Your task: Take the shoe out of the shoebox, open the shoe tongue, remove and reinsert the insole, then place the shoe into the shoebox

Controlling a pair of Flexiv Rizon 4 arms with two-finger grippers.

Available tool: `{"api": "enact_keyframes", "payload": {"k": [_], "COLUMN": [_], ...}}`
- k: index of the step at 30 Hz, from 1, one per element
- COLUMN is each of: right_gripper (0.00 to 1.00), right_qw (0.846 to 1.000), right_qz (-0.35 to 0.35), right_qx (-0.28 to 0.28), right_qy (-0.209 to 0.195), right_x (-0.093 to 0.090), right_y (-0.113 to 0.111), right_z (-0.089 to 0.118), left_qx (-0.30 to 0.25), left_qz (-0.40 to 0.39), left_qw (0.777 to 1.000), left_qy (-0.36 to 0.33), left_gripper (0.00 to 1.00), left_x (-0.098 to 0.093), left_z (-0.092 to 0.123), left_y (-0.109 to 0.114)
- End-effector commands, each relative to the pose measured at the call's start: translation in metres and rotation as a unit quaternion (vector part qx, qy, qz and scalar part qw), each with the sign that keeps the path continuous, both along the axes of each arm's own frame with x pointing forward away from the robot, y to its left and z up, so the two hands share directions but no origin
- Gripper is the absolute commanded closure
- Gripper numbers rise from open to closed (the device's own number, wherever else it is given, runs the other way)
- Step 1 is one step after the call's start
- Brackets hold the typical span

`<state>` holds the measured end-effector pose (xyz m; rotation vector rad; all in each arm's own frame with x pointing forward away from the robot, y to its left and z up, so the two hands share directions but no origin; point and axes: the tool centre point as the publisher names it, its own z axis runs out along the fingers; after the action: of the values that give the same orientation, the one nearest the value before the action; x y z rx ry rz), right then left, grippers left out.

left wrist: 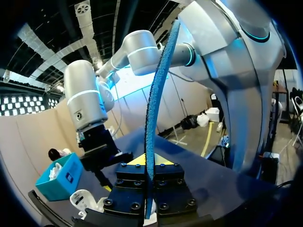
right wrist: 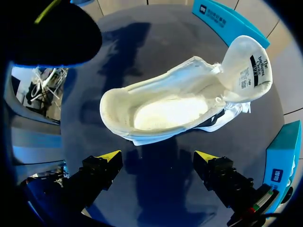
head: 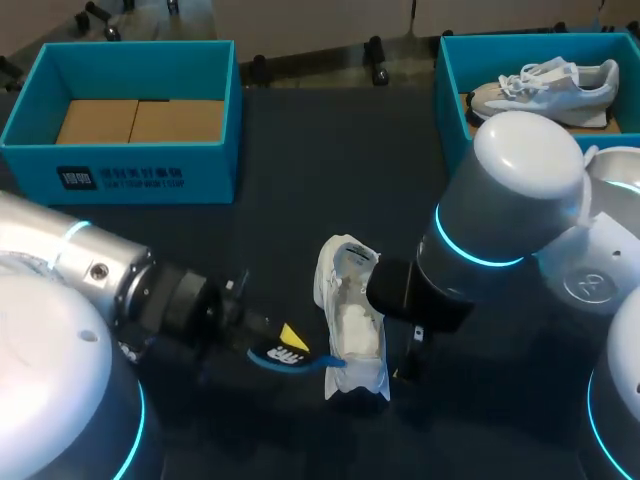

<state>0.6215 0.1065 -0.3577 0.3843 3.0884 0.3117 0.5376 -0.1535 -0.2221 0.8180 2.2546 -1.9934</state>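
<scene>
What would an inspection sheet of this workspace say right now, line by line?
Surface: dark table, bearing the shoe and both boxes.
Job's things: white shoe lies near the table's middle, tongue folded open. The blue insole is out of it, held at its side. The left shoebox holds only cardboard, and the right shoebox holds a second shoe.
Clutter: nothing seen.
Grippers: left gripper shut on the insole. The right gripper is open, with the white shoe ahead of its fingers and apart from them.
Cables: nothing seen on the table.
Surroundings: nothing seen reaching over the table.
</scene>
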Motion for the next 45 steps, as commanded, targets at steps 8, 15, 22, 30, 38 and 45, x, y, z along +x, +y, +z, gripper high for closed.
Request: {"api": "enact_keyframes", "payload": {"k": [8, 15, 22, 30, 38, 45], "right_gripper": [0.00, 0.00, 0.00, 0.00, 0.00, 0.00], "right_qw": [1.000, 1.000, 1.000, 1.000, 1.000, 1.000], "right_qz": [-0.001, -0.001, -0.001, -0.001, -0.001, -0.001], "right_qx": [0.001, 0.001, 0.001, 0.001, 0.001, 0.001], "right_qy": [-0.001, -0.001, -0.001, -0.001, -0.001, -0.001], "right_x": [-0.001, -0.001, -0.001, -0.001, -0.001, -0.001], "right_y": [0.000, 0.000, 0.000, 0.000, 0.000, 0.000], "right_z": [-0.001, -0.001, -0.001, -0.001, -0.001, -0.001], "left_qx": [-0.045, -0.053, -0.078, -0.093, -0.095, -0.104], "left_qz": [0.014, 0.015, 0.001, 0.001, 0.007, 0.004], "left_qw": [0.998, 0.998, 0.996, 0.993, 0.992, 0.991], "left_qy": [-0.030, -0.032, -0.046, -0.068, -0.077, -0.087], "left_gripper": [1.00, 1.00, 1.00, 1.00, 1.00, 1.00], "left_x": [-0.007, -0.002, 0.004, 0.010, 0.012, 0.013], "left_z": [-0.008, -0.005, -0.006, -0.009, -0.008, -0.012], "left_y": [-0.008, -0.011, -0.016, -0.021, -0.022, -0.024]}}
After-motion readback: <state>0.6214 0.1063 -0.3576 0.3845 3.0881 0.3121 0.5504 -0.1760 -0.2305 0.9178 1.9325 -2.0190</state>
